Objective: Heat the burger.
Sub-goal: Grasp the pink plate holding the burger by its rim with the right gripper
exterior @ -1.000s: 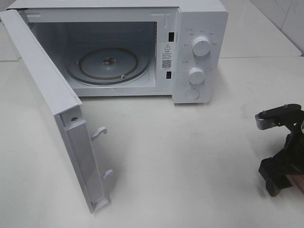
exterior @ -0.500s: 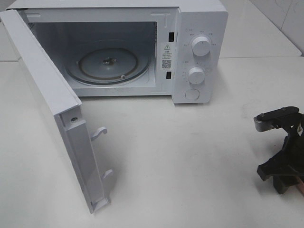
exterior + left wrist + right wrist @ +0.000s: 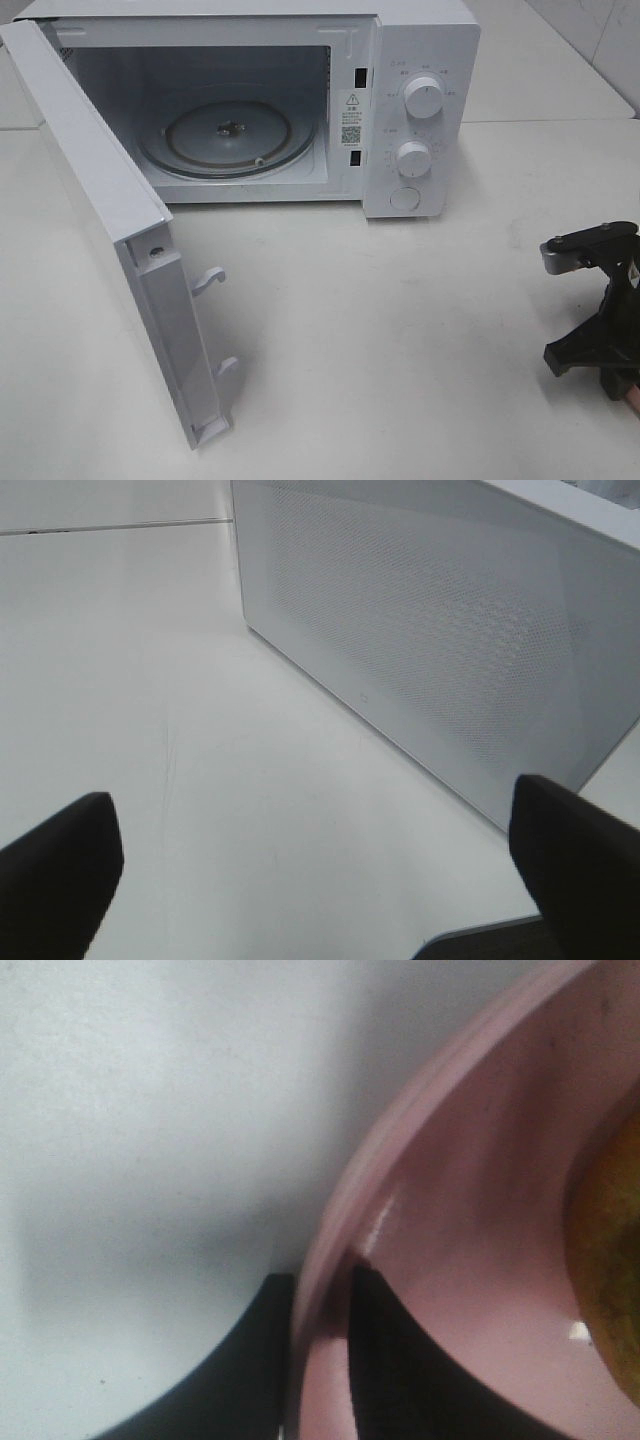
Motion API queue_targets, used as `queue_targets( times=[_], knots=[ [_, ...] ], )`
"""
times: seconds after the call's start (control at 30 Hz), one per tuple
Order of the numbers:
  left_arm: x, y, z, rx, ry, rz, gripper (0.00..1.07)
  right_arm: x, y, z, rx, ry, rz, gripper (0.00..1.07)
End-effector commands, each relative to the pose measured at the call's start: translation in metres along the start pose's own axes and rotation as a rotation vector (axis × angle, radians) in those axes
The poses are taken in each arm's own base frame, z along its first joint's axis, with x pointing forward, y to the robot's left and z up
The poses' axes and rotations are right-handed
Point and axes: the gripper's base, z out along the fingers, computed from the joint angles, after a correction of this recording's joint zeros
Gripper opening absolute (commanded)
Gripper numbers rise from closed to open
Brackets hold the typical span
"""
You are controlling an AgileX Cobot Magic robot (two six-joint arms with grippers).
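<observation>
Right gripper [image 3: 322,1295], at 4 o'clock in the high view, pinches the pink plate [image 3: 450,1200] rim, burger [image 3: 612,1260] aboard; glass turntable [image 3: 228,135] in the open microwave [image 3: 420,60] lies toward 10 o'clock; left gripper [image 3: 315,840] spread, empty.

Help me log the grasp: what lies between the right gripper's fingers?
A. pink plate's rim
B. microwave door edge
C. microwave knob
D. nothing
A: the right wrist view shows the right gripper with one finger on either side of the pink plate rim.
</observation>
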Motion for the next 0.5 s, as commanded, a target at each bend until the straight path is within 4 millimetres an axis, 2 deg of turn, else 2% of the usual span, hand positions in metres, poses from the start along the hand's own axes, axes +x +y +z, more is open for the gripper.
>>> queue_targets(
  times=[0.03, 0.5],
  knots=[
    [0.000, 0.000, 0.000, -0.002, 0.000, -0.008, 0.98, 0.004, -0.002, 0.004, 0.030, 0.044, 0.012, 0.00],
    [0.000, 0.000, 0.000, -0.002, 0.000, -0.008, 0.98, 0.008, 0.004, -0.014, 0.185, 0.018, -0.029, 0.00]
  ],
)
